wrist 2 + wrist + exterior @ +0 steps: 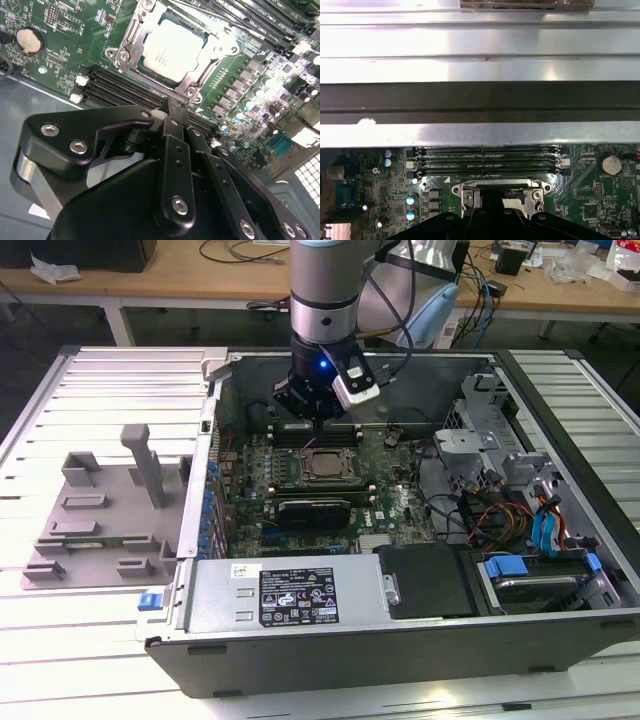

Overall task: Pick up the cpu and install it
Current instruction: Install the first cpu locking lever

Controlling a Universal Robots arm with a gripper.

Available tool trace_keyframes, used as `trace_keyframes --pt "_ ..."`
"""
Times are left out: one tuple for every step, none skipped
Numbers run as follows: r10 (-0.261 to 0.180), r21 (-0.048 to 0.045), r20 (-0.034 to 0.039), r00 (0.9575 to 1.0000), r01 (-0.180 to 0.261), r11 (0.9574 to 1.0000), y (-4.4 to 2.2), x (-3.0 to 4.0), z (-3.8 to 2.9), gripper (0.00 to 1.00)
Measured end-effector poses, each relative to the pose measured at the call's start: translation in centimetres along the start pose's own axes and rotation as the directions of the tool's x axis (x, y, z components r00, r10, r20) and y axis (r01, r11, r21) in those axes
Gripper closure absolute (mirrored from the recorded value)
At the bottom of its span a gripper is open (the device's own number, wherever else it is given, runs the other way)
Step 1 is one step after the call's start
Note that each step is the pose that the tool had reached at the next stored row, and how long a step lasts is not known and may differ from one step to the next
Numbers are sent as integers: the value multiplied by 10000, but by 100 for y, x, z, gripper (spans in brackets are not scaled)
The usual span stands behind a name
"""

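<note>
Install step in hand, and by the look of things near its end. Cpu (pixel 172 47) lying flat and square inside the metal socket frame (pixel 125 50), shiny top plate up. Socket near the middle of the motherboard (pixel 400 502), on the side toward the memory slots (pixel 127 90) and the case wall beyond them. All of it inside the open computer case (pixel 400 665), itself on the slatted bench (pixel 90 640).

Tool (pixel 181 116) poised low inside the case, above the memory slots and just beside the socket, apart from the cpu and not touching it. Fingers drawn together, tips all but meeting, nothing gripped between them.

Cannot tell whether fully seated on the contacts, nor whether clamped down by the frame's plate or lever.

Grey moulded fixture (pixel 100 510) toward the bench edge at the exterior view's left, right beside the case.

Judged need for any further move: a straight, level path clear of frame, slots and nearby cables, no sideways nudge against the cpu, and a check of the seating.
</note>
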State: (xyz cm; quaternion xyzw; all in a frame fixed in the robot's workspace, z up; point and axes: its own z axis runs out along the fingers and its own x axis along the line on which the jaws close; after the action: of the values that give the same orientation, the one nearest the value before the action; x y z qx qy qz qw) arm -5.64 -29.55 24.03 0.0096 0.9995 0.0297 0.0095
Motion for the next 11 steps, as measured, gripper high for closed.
trace_keyframes --pt "0 -4 0 10000 0 10000 0 0 8 89" --pt "0 -6 0 10000 0 10000 0 0 15 89" --pt "2 -7 0 10000 -2 10000 -1 0 25 89" --pt "3 -10 -1 10000 -3 10000 -1 -9 36 89" --pt "28 -10 1 10000 -28 10000 -1 -28 44 89" --pt "58 -11 3 10000 -58 10000 -1 -54 49 89" --pt "60 -10 3 10000 -60 10000 -2 -57 49 89" --pt "61 -10 4 10000 -61 10000 -1 -57 50 89" --pt "70 -10 4 10000 -70 10000 -1 -58 52 89" --pt "181 -9 11 9998 -181 9998 -1 -58 55 89" --pt "323 -7 20 9995 -323 9995 1 -58 60 89"
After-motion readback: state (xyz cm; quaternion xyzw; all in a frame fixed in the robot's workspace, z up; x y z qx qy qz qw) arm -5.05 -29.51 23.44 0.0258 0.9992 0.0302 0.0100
